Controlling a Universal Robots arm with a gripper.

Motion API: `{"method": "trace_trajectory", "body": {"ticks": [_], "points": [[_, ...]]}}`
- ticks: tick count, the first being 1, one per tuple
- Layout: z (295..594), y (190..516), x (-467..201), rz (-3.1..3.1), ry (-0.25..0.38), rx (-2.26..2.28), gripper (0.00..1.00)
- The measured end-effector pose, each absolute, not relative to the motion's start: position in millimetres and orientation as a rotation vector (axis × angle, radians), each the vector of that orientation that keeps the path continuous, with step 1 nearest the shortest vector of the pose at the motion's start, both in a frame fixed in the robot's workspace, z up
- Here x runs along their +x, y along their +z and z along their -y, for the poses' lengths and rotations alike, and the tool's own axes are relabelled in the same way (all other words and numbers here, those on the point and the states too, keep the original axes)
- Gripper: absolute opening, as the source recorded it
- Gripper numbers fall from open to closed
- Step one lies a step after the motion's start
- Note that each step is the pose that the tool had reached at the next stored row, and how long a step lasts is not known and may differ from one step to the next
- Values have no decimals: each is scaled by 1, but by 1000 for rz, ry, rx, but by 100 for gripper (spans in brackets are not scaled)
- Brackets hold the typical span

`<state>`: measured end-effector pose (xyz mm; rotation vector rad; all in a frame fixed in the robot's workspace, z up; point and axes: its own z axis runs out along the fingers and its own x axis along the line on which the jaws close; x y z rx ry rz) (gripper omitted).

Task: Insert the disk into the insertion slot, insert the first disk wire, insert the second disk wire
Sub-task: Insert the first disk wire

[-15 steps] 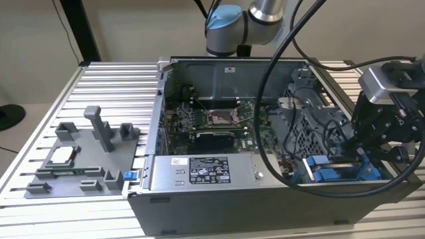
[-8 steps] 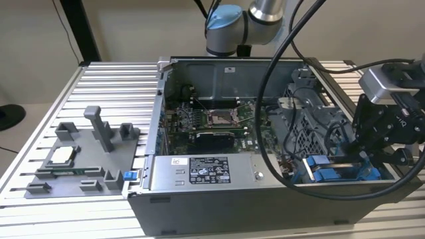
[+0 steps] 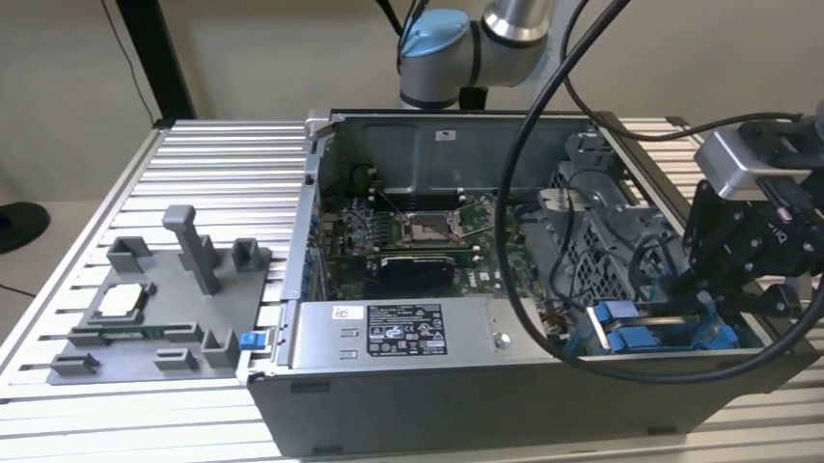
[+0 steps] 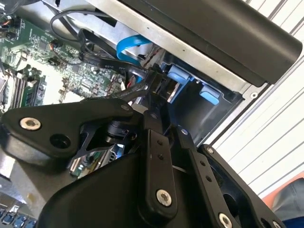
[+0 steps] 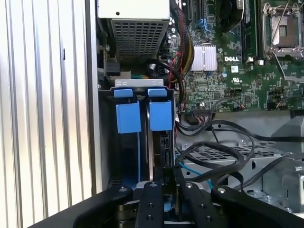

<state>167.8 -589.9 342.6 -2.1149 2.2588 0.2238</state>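
Note:
The insertion slot [image 3: 644, 338] is the grey bay with blue rails at the case's corner on the exterior view's right. In the first wrist view the slot [image 5: 107, 142] holds two blue carrier tabs [image 5: 128, 116]. The disk [image 5: 165, 142] stands edge-on between them, its dark connector end facing out. My gripper [image 5: 169, 173] hangs just off that end, fingers close together. In the second wrist view the gripper [image 4: 153, 78] pinches the plug of a black disk wire [image 4: 102, 59] right by the blue tabs. The exterior view shows the gripper [image 3: 686, 301] low over the bay.
A grey power-supply box [image 3: 399, 333] lies along the case's near wall, with the motherboard [image 3: 412, 231] behind it. Loose black cables [image 5: 213, 152] and a light-blue cable [image 5: 190, 168] loop beside the bay. A grey fixture tray [image 3: 154, 309] sits on the slatted table at the exterior view's left.

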Motion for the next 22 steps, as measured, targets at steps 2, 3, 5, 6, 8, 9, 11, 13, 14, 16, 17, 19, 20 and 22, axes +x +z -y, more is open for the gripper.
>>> {"method": "trace_trajectory", "body": {"ticks": [2, 3, 5, 6, 8, 9, 11, 13, 14, 16, 17, 19, 20, 22], "points": [[589, 343, 168, -2258, 223, -2114, 0], [589, 342, 169, -2258, 222, -2114, 0], [588, 342, 169, -2256, 220, -2114, 0], [588, 342, 169, -2255, 218, -2115, 0], [588, 342, 169, -2251, 216, -2118, 0], [588, 342, 169, -2250, 216, -2118, 0], [588, 341, 169, -2248, 215, -2120, 0], [588, 341, 169, -2247, 215, -2121, 0], [588, 341, 169, -2246, 215, -2122, 0], [587, 340, 169, -2246, 215, -2122, 0], [587, 340, 169, -2246, 215, -2122, 0], [587, 340, 169, -2245, 214, -2122, 0], [586, 340, 169, -2245, 213, -2122, 0], [586, 340, 169, -2244, 211, -2121, 0]]}}
